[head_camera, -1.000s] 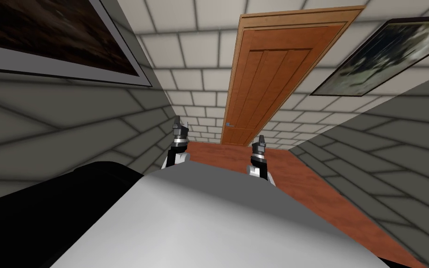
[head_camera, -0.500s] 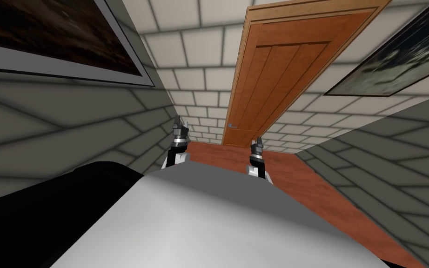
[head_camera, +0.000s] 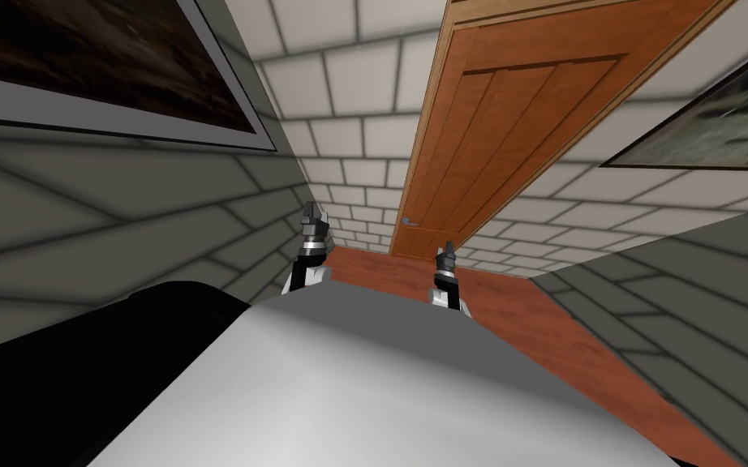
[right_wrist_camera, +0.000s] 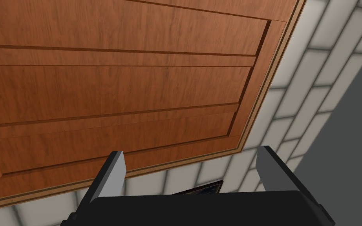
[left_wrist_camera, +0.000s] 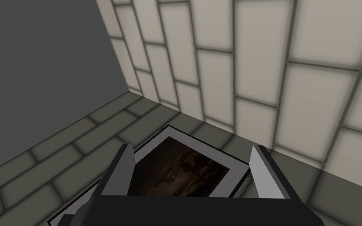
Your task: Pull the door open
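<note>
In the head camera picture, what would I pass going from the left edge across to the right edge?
A dark framed picture on the left wall → left gripper → door handle → right gripper → a greyish framed picture on the far wall.

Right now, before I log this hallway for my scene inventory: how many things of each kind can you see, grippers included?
Wooden door: 1
Door handle: 1
Framed pictures: 2
Grippers: 2, the left gripper and the right gripper, both open
Total: 6
</note>
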